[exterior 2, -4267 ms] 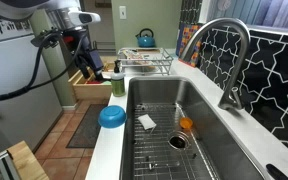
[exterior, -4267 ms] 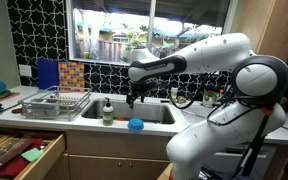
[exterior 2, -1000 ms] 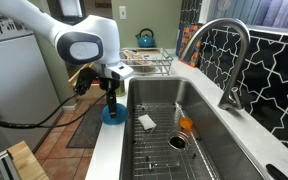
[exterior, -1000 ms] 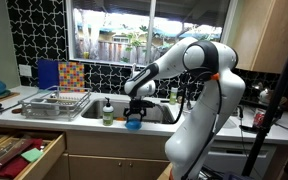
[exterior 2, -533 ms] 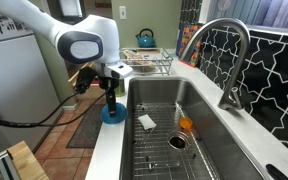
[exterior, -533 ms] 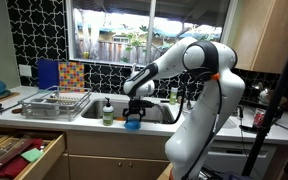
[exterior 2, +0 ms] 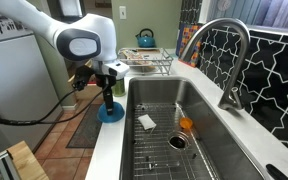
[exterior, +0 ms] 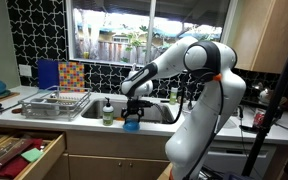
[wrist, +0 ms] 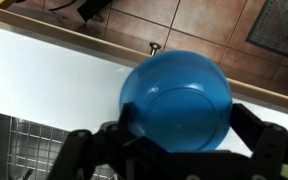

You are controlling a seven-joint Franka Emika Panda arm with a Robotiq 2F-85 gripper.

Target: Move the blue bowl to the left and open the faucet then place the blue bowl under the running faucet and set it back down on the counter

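Hand point(exterior 2: 108, 102) fully open, straddling blue bowl point(wrist: 176, 100), gripping nothing. Bowl on narrow front strip of counter point(exterior 2: 106, 150), between sink point(exterior 2: 154, 100) and front edge (little margin). Risk: off-centre closing nudges bowl over edge onto floor. Soap bottle point(exterior: 108, 110) near, same strip, possibly obstructing; faucet point(exterior 2: 229, 60) across sink, unobstructed

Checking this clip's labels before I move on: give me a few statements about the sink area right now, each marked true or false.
The blue bowl sits on the counter beside the sink. True.
Water runs from the faucet. False: no stream shows.
The jaws are shut on the bowl. False: they stand open, one on each side of it.
The kettle stands in the sink. False: it stands beyond the dish rack.
A drawer stands open. True.
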